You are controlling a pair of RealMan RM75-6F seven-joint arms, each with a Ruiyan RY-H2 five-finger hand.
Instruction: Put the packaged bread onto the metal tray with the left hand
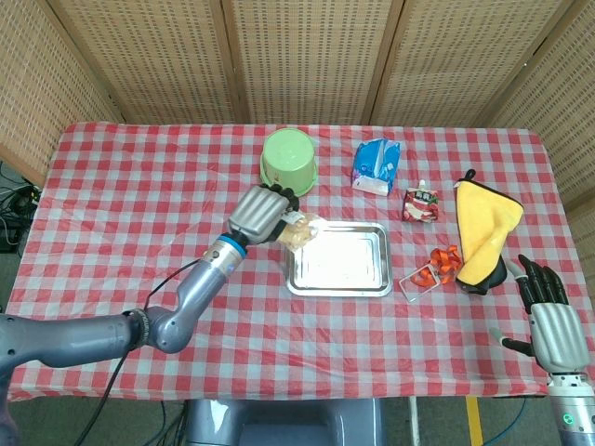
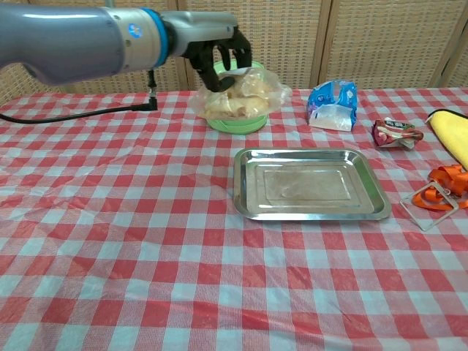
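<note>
Chest view has the left hand (image 2: pixel 219 55) clutching the clear-wrapped packaged bread (image 2: pixel 241 95) aloft, seemingly just short of the rectangular metal tray (image 2: pixel 308 184), ready to lower

From the chest camera I see the bread (image 2: pixel 238 97) hiding most of the green bucket (image 2: pixel 235 123), and the right frame edge cuts the yellow cloth (image 2: pixel 453 135). Overhead, my right robot hand (image 1: pixel 552 321) sits to the right of the cloth's lower tip.

Woven rattan wall panels (image 1: pixel 307 56) stand behind a red-checked tablecloth (image 1: pixel 139 186).
</note>
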